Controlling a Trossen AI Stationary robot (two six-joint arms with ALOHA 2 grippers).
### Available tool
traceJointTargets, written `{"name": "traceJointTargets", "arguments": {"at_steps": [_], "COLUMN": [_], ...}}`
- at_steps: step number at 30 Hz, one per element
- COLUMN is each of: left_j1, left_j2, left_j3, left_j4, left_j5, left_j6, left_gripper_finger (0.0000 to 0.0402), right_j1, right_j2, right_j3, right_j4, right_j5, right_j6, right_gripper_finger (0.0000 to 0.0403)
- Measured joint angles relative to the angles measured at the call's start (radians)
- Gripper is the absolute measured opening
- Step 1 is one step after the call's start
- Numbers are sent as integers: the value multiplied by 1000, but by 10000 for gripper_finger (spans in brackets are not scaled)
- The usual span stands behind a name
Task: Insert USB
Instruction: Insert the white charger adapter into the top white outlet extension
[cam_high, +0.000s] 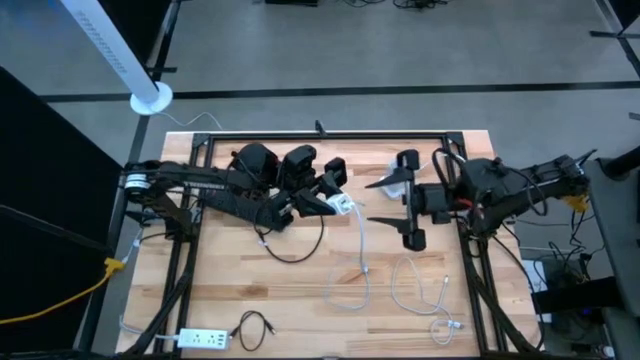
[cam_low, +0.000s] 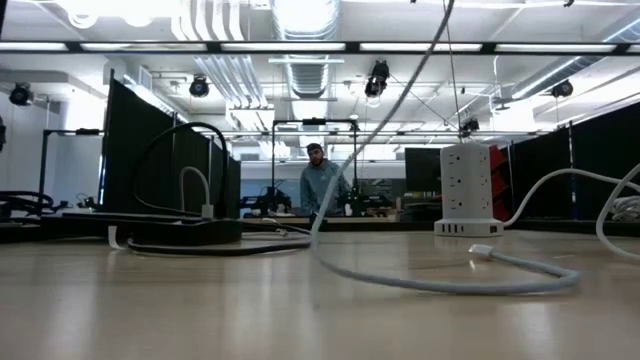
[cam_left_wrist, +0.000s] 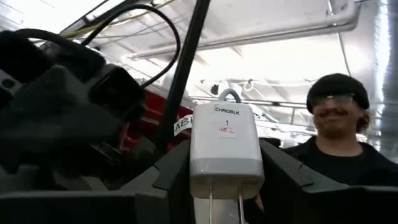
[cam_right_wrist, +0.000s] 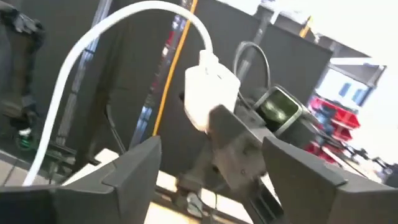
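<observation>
White charger block (cam_left_wrist: 222, 144) clamped in left gripper (cam_high: 337, 203), raised above the desk's middle toward the far edge, white cable (cam_high: 362, 250) already seated in it. Right gripper (cam_high: 405, 207) just beside, fingers spread, holding nothing. Judgement: back the right arm straight away; avoid snagging the cable or tugging the plug.

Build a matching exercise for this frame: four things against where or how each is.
Things:
1. white charger block
2. left gripper
3. right gripper
4. white power strip

States:
A. fingers apart, holding nothing
B. lying at the table's near left edge
C. white cable plugged into it
D. shut on the charger

Pairs: 1-C, 2-D, 3-A, 4-B
</observation>
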Motion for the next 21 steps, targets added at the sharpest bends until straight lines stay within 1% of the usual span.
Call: {"name": "traceJointTargets", "arguments": {"at_steps": [2, 4, 8, 11, 16, 21], "left_j1": [9, 14, 14, 11, -7, -28], "left_j2": [-19, -50, -127, -163, -211, -199], "left_j3": [-1, -2, -2, -3, -3, -3], "left_j4": [-67, -151, -376, -503, -571, -623], "left_j5": [-1, -23, -116, -204, -345, -453], "left_j6": [28, 83, 235, 351, 539, 676], "left_gripper_finger": [129, 128, 128, 128, 128, 128], "right_j1": [13, 18, 18, 12, -13, -92], "right_j2": [-19, -32, -67, -94, -132, -147], "right_j3": [0, 2, 2, 2, 3, 4], "right_j4": [-51, -91, -163, -210, -248, -244], "right_j5": [34, 67, 70, 73, 102, 103], "right_j6": [27, 89, 299, 480, 792, 1219], "right_gripper_finger": [285, 295, 306, 309, 303, 285]}}
